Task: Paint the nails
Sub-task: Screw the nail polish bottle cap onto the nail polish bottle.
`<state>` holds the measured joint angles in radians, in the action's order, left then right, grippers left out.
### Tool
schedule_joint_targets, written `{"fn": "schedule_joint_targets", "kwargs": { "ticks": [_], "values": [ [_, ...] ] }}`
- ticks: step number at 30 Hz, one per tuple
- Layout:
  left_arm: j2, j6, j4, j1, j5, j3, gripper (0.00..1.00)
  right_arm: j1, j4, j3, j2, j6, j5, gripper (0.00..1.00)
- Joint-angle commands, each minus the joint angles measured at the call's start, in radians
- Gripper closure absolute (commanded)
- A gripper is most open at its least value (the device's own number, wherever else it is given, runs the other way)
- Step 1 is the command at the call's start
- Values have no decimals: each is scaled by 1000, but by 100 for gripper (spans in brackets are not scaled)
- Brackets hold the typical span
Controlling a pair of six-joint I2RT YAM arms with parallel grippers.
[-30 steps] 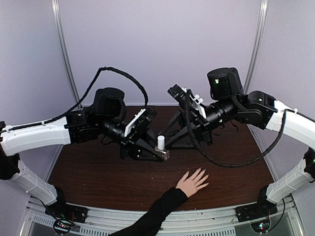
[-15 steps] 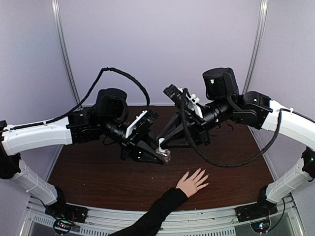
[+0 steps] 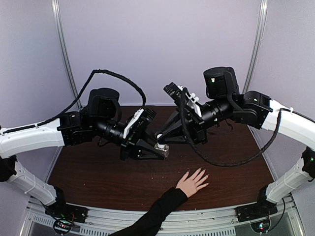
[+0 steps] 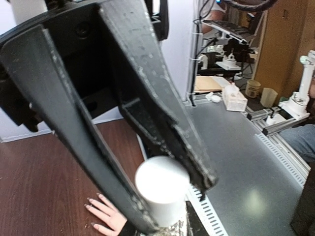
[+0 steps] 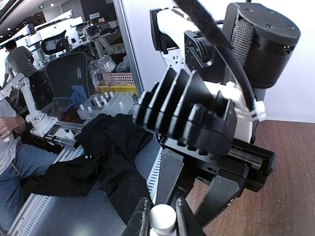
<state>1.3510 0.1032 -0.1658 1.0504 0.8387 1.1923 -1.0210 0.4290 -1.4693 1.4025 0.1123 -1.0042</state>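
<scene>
A light-skinned hand (image 3: pixel 193 182) in a black sleeve lies flat on the brown table, fingers spread, near the front edge. Its nails (image 3: pixel 204 172) are tiny pale tips, also seen as nails (image 4: pixel 91 201) in the left wrist view. Above and left of the hand, my left gripper (image 3: pixel 163 153) is shut on a small clear glass bottle (image 3: pixel 165 152), held off the table. The bottle's white cap (image 4: pixel 161 184) stands between my right fingers. My right gripper (image 3: pixel 158 138) reaches in from the right and is shut on the white cap (image 5: pixel 163 216).
The sleeved forearm (image 3: pixel 152 216) crosses the aluminium rail (image 3: pixel 206 227) at the table's front edge. Metal frame posts (image 3: pixel 64 54) stand at the back corners. A black cloth (image 5: pixel 106 157) lies on the grey surface beyond the table's edge.
My right gripper has come in from the right and closed on the bottle's white cap. My left gripper has turned a little, still holding the bottle. The hand has stayed still.
</scene>
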Motion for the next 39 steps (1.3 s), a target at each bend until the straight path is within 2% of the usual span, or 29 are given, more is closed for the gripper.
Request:
{"fn": "schedule_joint_targets", "kwargs": {
  "ticks": [1,11,21,31,39],
  "values": [
    [-62,-43,126,-35,-173,-29,100,-11,70,-17,-3,15,19,85],
    [-91,-85,202,-40,-436,-52,100,-13,79,-17,4,11,178,87],
    [-68,-155,285,-40,-726,-63,100,-16,32,3,11,-44,463,88],
    [9,-199,325,-38,-912,-30,100,-30,-36,41,26,-90,720,89],
    [46,-232,306,-39,-986,5,100,-33,-39,53,29,-104,819,87]
  ]
}}
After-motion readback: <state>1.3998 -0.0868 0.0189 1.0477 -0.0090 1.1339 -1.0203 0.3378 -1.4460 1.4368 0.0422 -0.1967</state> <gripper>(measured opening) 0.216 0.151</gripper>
